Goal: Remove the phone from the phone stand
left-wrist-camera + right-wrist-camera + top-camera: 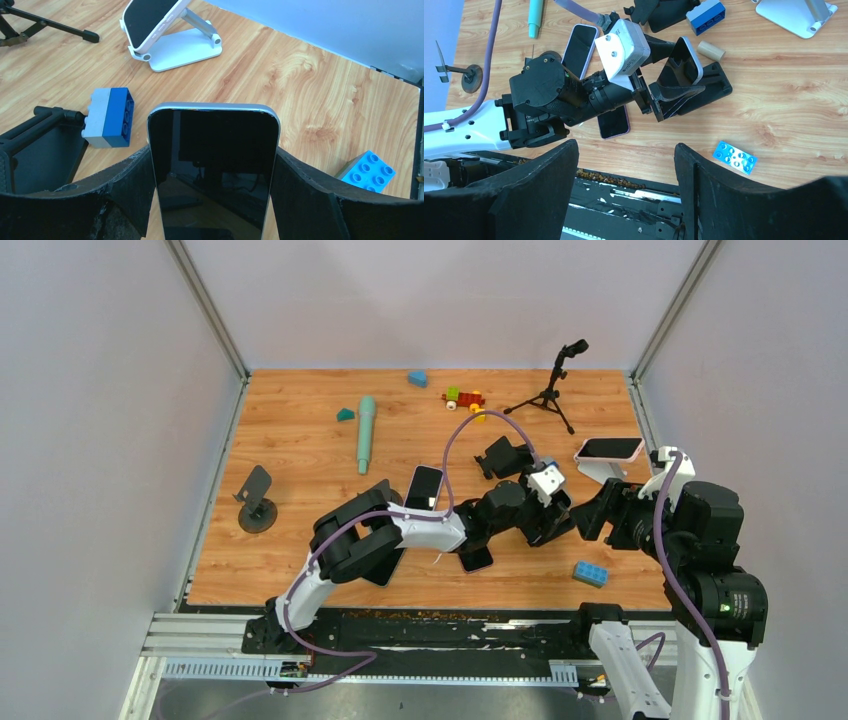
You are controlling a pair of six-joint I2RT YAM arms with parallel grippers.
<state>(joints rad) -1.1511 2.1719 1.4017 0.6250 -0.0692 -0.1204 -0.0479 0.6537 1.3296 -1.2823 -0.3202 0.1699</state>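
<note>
As fingers (122, 197) clasp phone (214, 170), grey-blue brick (109, 118) neighbours.

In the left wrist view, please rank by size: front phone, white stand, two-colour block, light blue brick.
1. front phone, though nearest the camera.
2. white stand.
3. two-colour block and light blue brick look alike.

The wooden table (300, 440) carries a teal toy microphone (366, 433), a black tripod (553, 390) and a blue brick (590, 573). Two phones (424, 487) lie flat near a black phone stand (719, 82)

Silver-edged, dark-screened phone (212, 170) — upright, tilted back — in a black phone stand (716, 85)
</note>
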